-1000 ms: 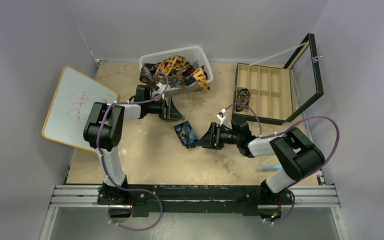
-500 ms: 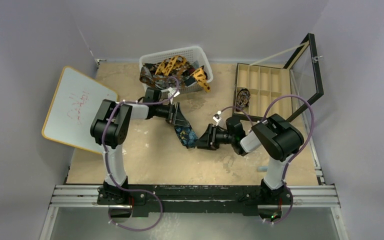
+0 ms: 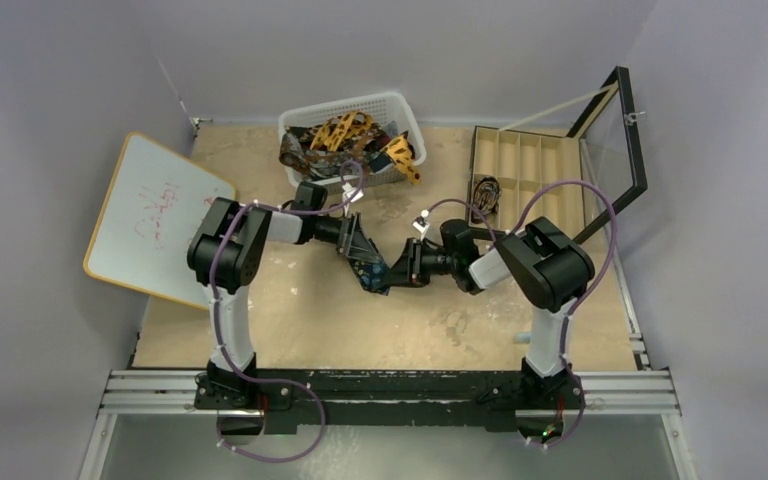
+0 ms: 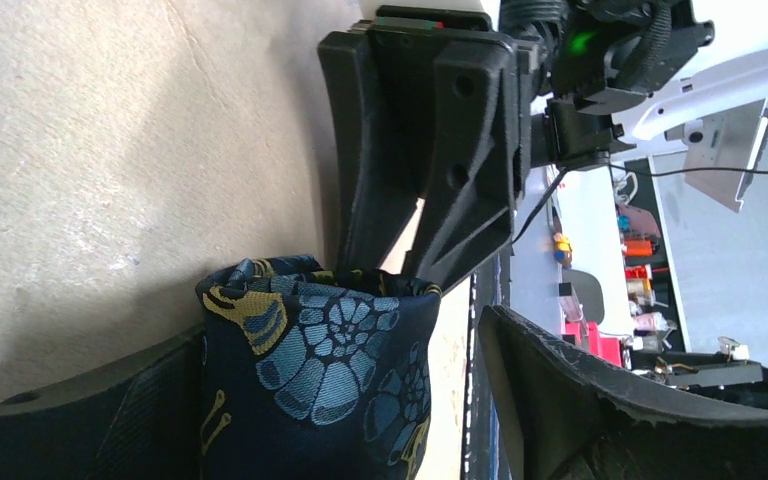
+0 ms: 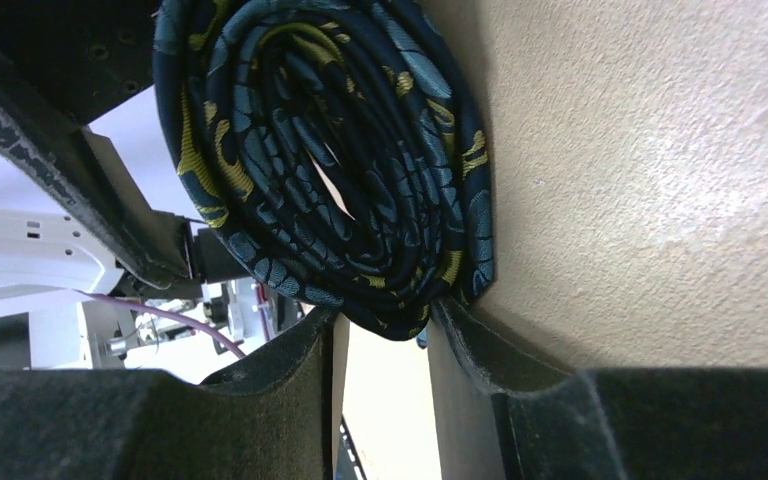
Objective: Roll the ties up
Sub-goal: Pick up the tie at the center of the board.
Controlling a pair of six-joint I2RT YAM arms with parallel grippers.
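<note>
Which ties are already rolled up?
The navy tie with blue-gold print: it is wound into a coil on the table between the left end effector and right end effector. A dark tie is also rolled up, in the wooden box. The other ties lie loose in the white basket.

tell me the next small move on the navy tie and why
Probably close the left gripper on the navy tie to secure the roll: it is coiled tight, the right gripper pinches only its edge, and the left one straddles it with a gap.

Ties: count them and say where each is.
4: navy rolled tie pinched in right fingers; dark rolled tie in the wooden box; orange-yellow tie and dark brown tie tangled in the white mesh basket, where more may hide.
</note>
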